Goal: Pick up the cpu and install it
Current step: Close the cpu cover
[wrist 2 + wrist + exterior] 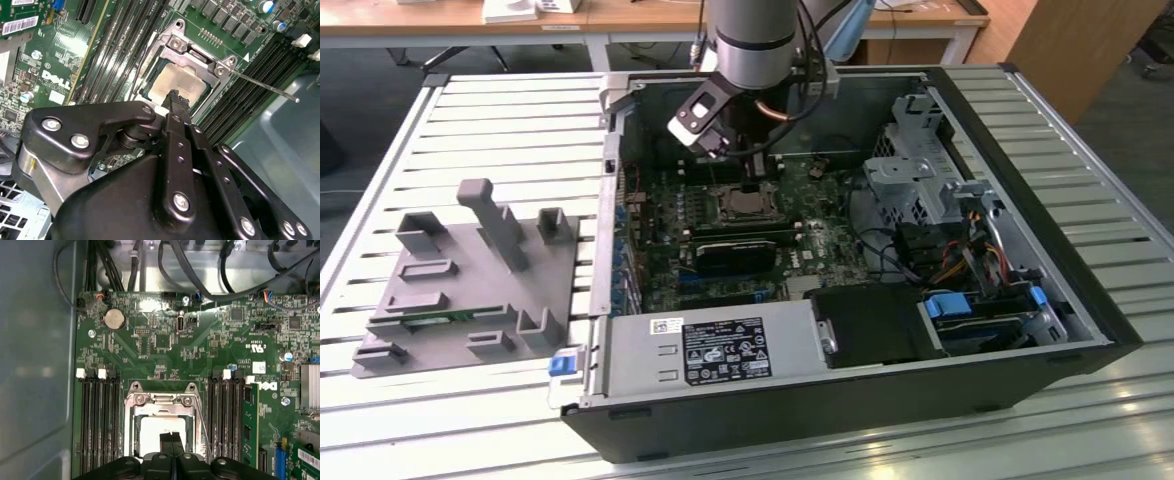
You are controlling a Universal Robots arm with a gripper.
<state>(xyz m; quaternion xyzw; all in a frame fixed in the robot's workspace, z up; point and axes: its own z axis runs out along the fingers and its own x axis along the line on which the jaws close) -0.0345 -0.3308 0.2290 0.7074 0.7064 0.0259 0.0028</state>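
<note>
open computer case [854, 410] lying on a slatted table [494, 130], read from near to far in the exterior view. nearest, at 6 o'clock within the case, is a grey power supply box [707, 350] with a white label. beside it, toward 4 o'clock, are a black block [870, 325] and a bay of coloured cables [961, 252]. at the middle lies the green motherboard [821, 245], bearing a black rectangular module [740, 252]. just beyond this, the metal socket frame [160, 402] holds the cpu [747, 207], seated flat with its silvery plate up. memory slots [97, 425] flank it in both wrist views. the gripper [174, 96] stands over the cpu, jaws closed finger against finger and holding nothing. whether the tips touch the plate cannot be told. a thin wire lever [265, 87] juts from the socket. farther, at 1 o'clock, stands a metal drive cage [914, 150]. outside the case, at 9 o'clock, a grey moulded fixture [467, 270] rests on the table.
</note>
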